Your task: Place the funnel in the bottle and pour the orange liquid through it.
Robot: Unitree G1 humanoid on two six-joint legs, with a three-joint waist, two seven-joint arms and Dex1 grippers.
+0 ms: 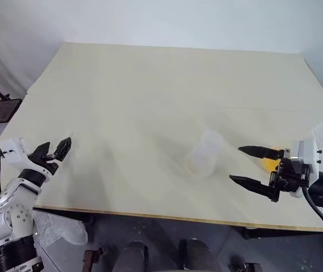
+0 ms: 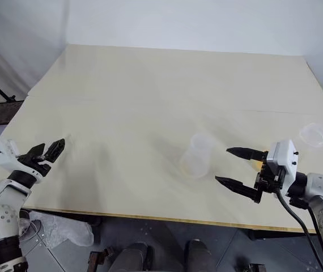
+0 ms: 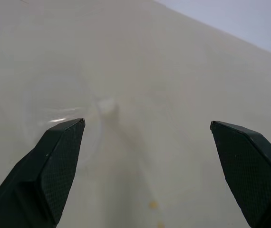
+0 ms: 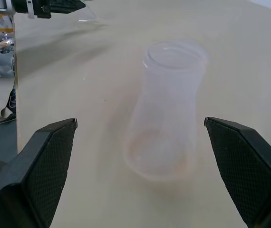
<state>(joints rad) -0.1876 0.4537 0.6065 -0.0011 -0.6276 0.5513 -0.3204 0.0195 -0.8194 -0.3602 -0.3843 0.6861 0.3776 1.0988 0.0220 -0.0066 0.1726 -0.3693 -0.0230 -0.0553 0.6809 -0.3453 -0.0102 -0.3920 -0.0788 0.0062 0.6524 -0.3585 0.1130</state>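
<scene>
Both hands spread wide, the left hand faces the light, slippery clear funnel lying on the table, best pinched across its rim, while the right hand frames the bottle.

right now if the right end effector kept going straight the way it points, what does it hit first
Most likely the clear bottle, standing upright on the table dead ahead between the open right end effector fingers; depth is uncertain.
</scene>
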